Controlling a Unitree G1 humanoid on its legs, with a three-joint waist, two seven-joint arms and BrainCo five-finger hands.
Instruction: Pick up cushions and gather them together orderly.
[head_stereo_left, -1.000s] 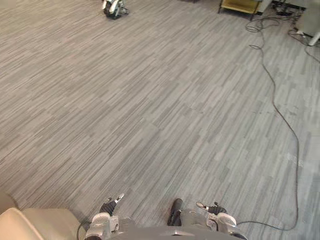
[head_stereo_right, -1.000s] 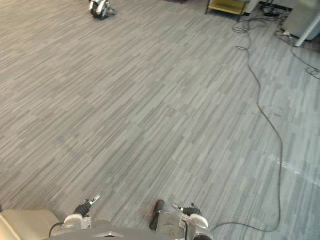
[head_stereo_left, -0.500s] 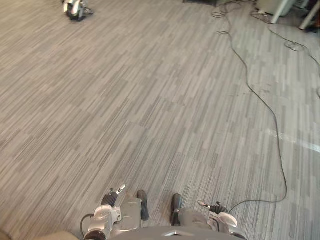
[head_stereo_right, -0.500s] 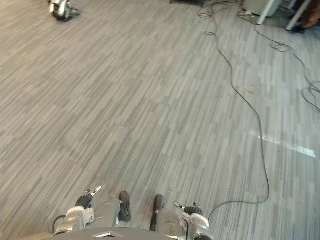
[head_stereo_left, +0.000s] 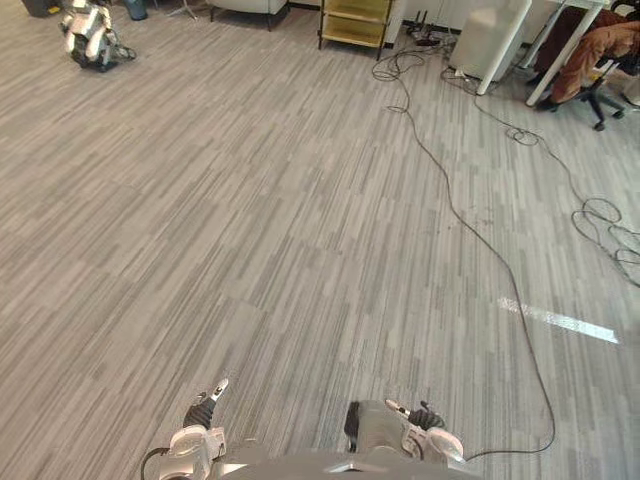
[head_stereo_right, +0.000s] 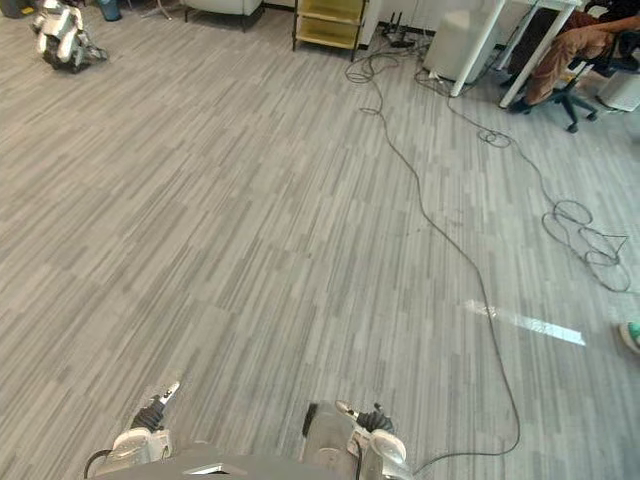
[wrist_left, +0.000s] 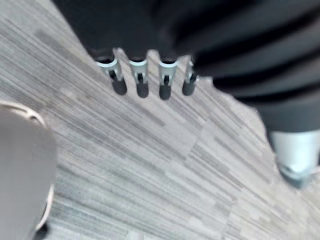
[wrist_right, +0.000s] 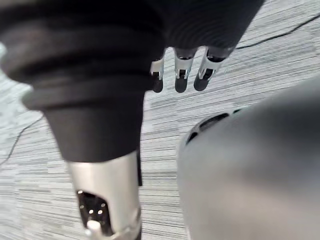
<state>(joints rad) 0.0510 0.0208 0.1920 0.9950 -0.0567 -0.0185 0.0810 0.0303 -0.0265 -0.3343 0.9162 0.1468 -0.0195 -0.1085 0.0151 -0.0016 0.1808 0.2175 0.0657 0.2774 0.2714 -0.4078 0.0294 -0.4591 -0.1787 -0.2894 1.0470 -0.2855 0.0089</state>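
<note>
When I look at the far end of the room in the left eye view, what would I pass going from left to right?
small white robot → yellow shelf → white box → person sitting on a chair

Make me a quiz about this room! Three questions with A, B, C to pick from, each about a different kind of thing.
1. Where is the yellow shelf?
A. at the far end of the floor
B. right beside the hands
C. on a chair

2. What colour is the tape strip?
A. red
B. white
C. green

3. How are the left hand and right hand?
A. curled round a cushion
B. pinching a cable
C. open and empty

Answers: 1 A, it stands far off, away from the hands; 2 B, it is a pale white strip on grey floor; 3 C, the wrist views show straight fingers over bare floor.
</note>
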